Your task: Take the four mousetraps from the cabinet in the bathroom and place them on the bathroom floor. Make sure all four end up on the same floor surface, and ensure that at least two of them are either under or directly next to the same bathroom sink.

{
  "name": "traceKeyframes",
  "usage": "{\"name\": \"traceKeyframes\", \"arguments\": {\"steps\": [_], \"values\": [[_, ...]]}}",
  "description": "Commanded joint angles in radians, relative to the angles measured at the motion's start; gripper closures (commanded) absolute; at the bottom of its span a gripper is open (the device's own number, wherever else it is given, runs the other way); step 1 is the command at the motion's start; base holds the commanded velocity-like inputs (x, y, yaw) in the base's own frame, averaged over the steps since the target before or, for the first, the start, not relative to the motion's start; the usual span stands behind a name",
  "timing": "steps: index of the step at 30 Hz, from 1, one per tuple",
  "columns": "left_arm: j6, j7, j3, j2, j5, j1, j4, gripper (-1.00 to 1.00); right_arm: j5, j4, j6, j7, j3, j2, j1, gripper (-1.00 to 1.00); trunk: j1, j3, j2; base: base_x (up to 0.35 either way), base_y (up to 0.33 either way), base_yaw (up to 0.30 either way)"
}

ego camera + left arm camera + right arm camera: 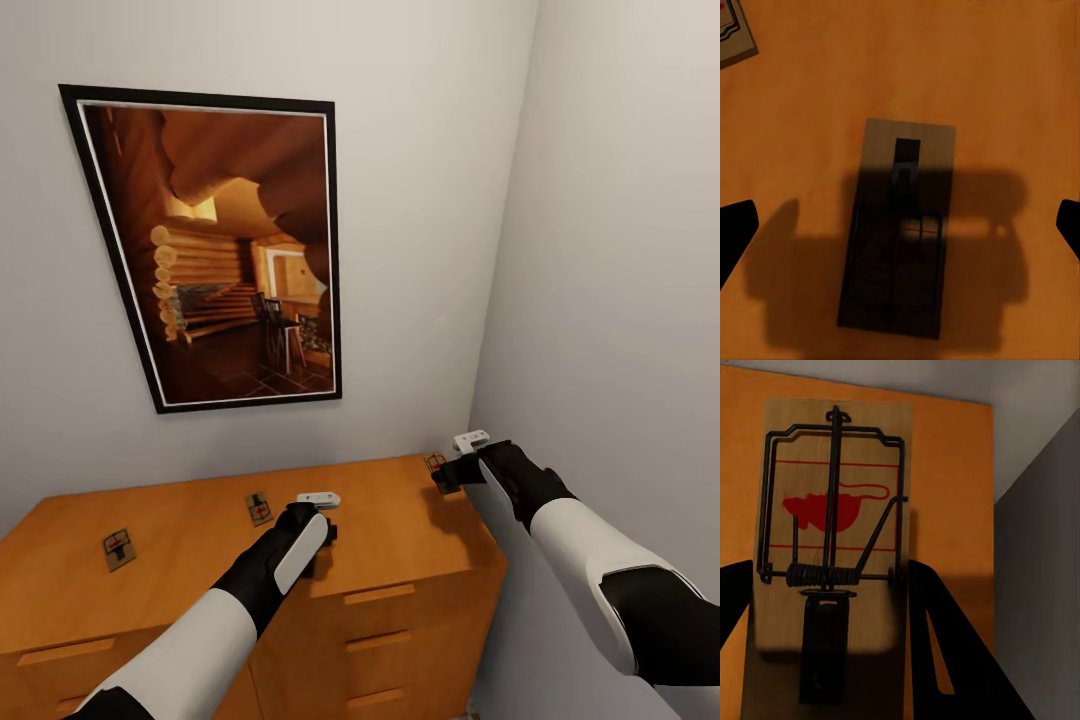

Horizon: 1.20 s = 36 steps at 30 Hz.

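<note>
Mousetraps lie scattered on the flat top of the orange-brown cabinet (200, 560), which stands in the corner below a framed picture (215, 250) of a log-cabin room. The leftmost mousetrap (118, 548) lies alone near the top's left end, its long axis running front to back. Next along, a second mousetrap (259, 508) lies nearer the wall, pointing the same way. The left pincer (318, 545) hangs over a third mousetrap (898, 229) (sunk in its shadow), with its dark fingertips (735, 229) spread wide either side, well clear of the board. At the far right corner, the right pincer (447, 472) reaches the fourth mousetrap (832, 521); the board runs along its fingers, but whether they grip it I cannot tell.
</note>
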Motion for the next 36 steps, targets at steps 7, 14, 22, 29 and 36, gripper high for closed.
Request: {"name": "traceKeyframes", "arguments": {"steps": [7,14,22,29,36], "values": [[0.000,0.009,-0.002,0.000,0.009,-0.001,0.000,-1.00,0.005,-0.002,0.004,0.007,0.003,-0.001,0.000,1.00,0.000,-0.001,-0.001,0.004,-0.004,0.000],[0.002,0.009,-0.001,0.000,0.010,-0.001,-0.001,-1.00,0.005,-0.002,0.004,0.007,0.003,-0.001,0.000,1.00,0.000,-0.001,-0.001,0.000,0.000,0.000],[0.002,-0.043,0.001,0.000,0.011,-0.001,-0.001,-1.00,0.006,-0.002,0.004,0.006,0.003,-0.001,0.000,1.00,0.000,-0.001,-0.001,0.000,0.000,0.000],[0.001,-0.060,0.002,0.000,0.011,-0.001,0.000,-1.00,0.005,-0.002,0.004,0.006,0.003,-0.001,0.000,1.00,0.000,-0.001,-0.001,0.000,0.000,0.000],[0.000,-0.059,0.002,0.000,0.007,-0.001,0.000,-1.00,0.006,-0.002,0.004,0.007,0.003,-0.001,0.000,1.00,0.000,-0.001,-0.001,0.000,0.000,0.000]]}}
